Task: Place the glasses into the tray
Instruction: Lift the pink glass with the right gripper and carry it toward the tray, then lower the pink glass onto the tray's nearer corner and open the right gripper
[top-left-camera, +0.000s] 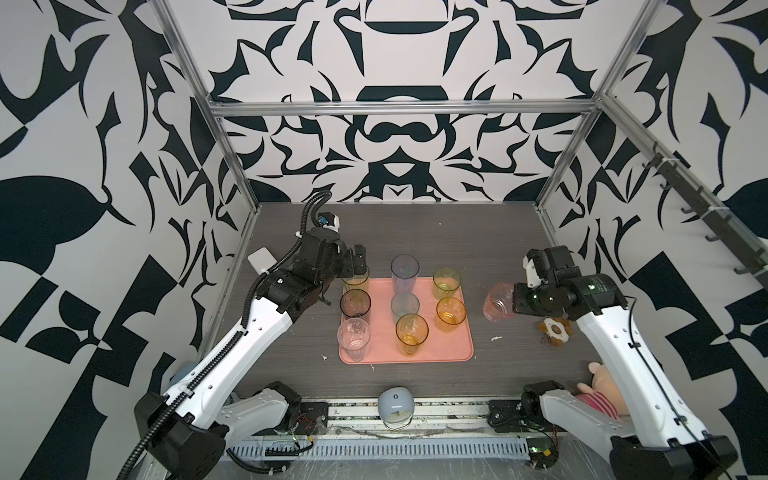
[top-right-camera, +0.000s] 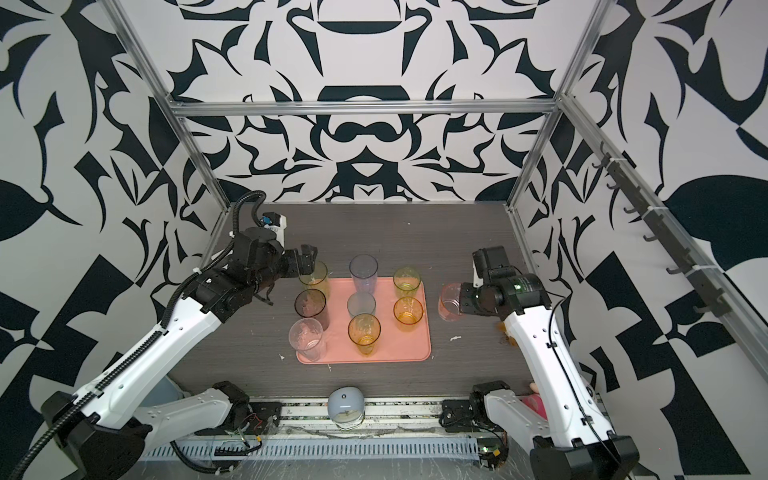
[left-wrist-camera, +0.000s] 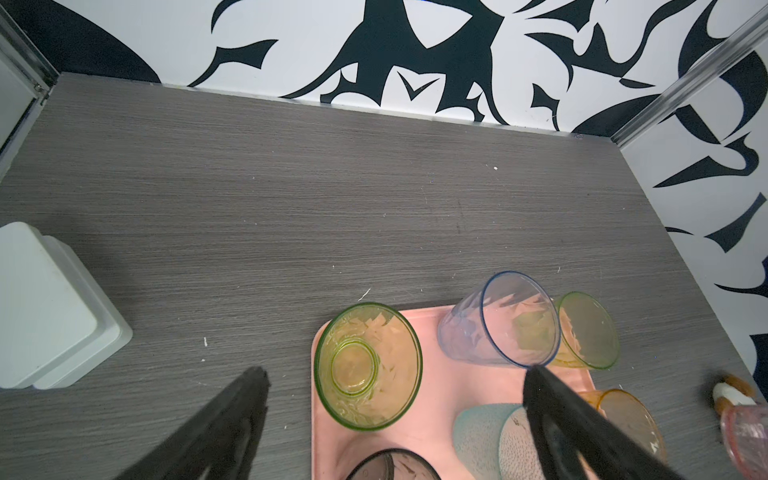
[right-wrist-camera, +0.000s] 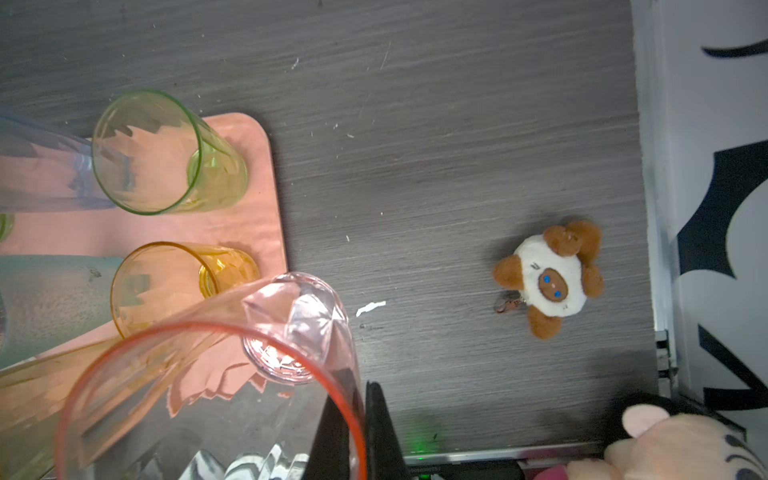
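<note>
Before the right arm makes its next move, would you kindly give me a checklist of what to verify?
1. The right gripper is shut on the pink glass at its rim: ok.
2. The pink glass is lifted off the table: ok.
3. The tray has a bare spot at its near right corner: ok.
4. The amber glass beside that spot stands upright: ok.
5. The left gripper is open, at the tray's far left corner, away from that spot: ok.

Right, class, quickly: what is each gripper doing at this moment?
Left gripper: open, holding nothing.
Right gripper: shut on the rim of the pink glass.
</note>
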